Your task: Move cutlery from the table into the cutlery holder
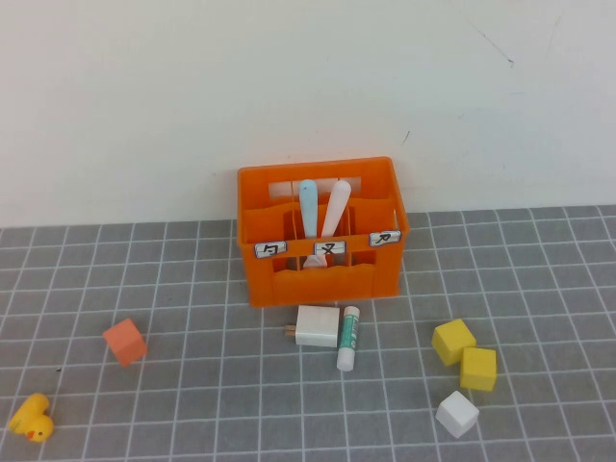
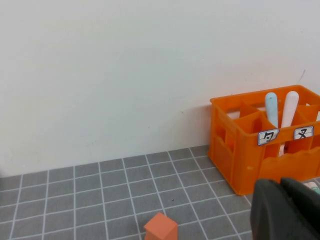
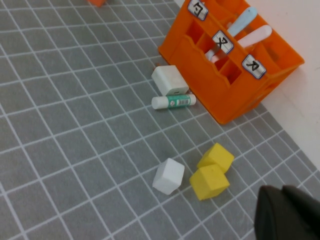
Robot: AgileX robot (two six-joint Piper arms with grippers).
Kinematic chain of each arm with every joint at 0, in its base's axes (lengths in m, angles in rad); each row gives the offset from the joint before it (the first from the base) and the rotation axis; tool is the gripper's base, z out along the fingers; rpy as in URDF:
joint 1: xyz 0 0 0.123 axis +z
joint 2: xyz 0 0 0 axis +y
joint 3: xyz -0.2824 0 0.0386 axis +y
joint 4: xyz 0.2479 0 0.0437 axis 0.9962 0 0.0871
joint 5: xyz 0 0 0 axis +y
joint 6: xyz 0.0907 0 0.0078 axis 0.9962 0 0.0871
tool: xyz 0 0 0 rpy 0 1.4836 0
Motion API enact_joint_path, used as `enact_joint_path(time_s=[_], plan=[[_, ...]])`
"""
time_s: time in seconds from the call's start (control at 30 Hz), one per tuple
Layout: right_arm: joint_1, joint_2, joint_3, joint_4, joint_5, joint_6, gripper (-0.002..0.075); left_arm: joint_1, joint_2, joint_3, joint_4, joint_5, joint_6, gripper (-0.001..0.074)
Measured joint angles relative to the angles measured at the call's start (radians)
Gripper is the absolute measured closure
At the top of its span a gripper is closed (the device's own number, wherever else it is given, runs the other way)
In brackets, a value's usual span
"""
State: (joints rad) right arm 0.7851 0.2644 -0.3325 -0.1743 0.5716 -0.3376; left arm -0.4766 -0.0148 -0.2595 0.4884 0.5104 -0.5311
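The orange cutlery holder (image 1: pixel 322 281) stands on the grey tiled table (image 1: pixel 192 289) against the white wall. The light blue fork (image 1: pixel 308 207) and the pale pink utensil (image 1: pixel 337 207) stand upright side by side in its middle compartment, handles up. They also show in the left wrist view, the fork (image 2: pixel 271 107) beside the pink utensil (image 2: pixel 290 107), and in the right wrist view, fork (image 3: pixel 243 21) and pink utensil (image 3: pixel 255 37). My left gripper (image 2: pixel 282 207) is shut and empty, high to the holder's left (image 2: pixel 235 150). My right gripper (image 3: pixel 285 212) is shut and empty, right of the holder (image 3: pixel 240 95). Neither arm shows in the high view.
A white block (image 1: pixel 318 325) and a white-and-green tube (image 1: pixel 347 337) lie just in front of the holder. Two yellow cubes (image 1: pixel 453 341) (image 1: pixel 478 368) and a white cube (image 1: pixel 456 414) sit front right. An orange cube (image 1: pixel 125 342) and a yellow duck (image 1: pixel 32 418) sit front left.
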Motion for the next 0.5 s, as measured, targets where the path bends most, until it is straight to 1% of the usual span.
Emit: enact_joint_path(time_s=[0.23,0.3,0.4,0.5], plan=[[0.000,0.000,0.000,0.000,0.013,0.000,0.0727,0.000,0.000,0.007,0.001,0.004,-0.003,0.0735],[0.000,0.000,0.000,0.000,0.015,0.000,0.0727,0.013,0.000,0.010,0.005,0.028,-0.005,0.0735],[0.000,0.000,0.000,0.000,0.015,0.000,0.0727,0.066,0.000,0.010,-0.036,0.056,-0.003,0.0735],[0.000,0.000,0.000,0.000,0.015,0.000,0.0727,0.145,0.000,0.010,-0.107,0.058,0.068,0.0735]])
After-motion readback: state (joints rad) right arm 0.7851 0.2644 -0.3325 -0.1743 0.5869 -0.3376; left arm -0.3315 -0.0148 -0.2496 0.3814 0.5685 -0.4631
